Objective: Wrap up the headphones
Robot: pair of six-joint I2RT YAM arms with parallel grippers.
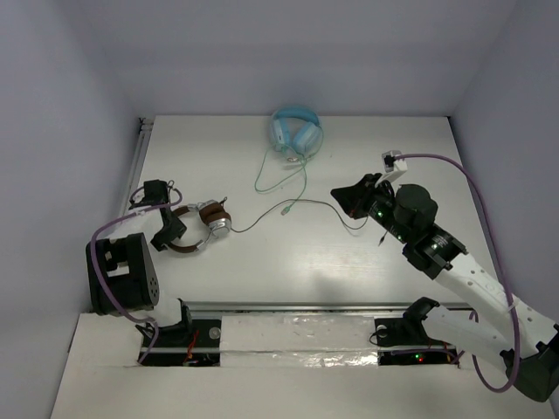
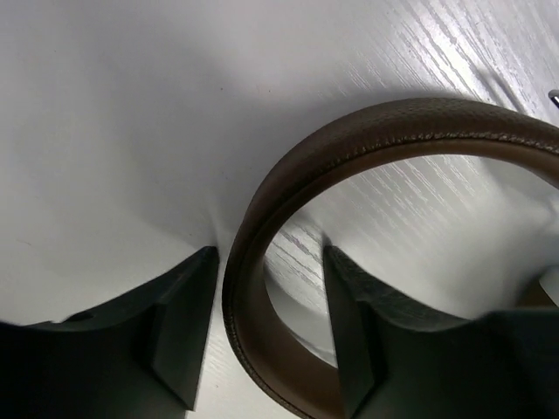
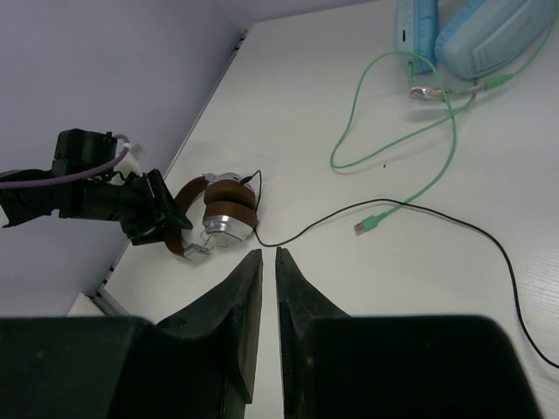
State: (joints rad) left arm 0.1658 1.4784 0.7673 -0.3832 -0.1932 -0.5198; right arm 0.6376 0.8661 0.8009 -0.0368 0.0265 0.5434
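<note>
Brown headphones (image 1: 203,225), left side of tabletop (image 1: 306,271): headband (image 2: 393,131) straddled by left end effector (image 1: 168,230), its 2 fingers parted, presumably as anchor; right end effector (image 3: 263,279), near-closed and empty, hovers near dark cable (image 3: 437,214).

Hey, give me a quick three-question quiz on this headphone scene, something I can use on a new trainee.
1. True or false: the headband of the brown headphones sits between the fingers of the left gripper.
2. Multiple choice: the pale green cable belongs to A, the brown headphones; B, the light blue headphones; C, neither.
3. Fill in: the thin dark cable trails from the brown headphones toward the ____ side of the table.
Key: 1 true; 2 B; 3 right.
</note>
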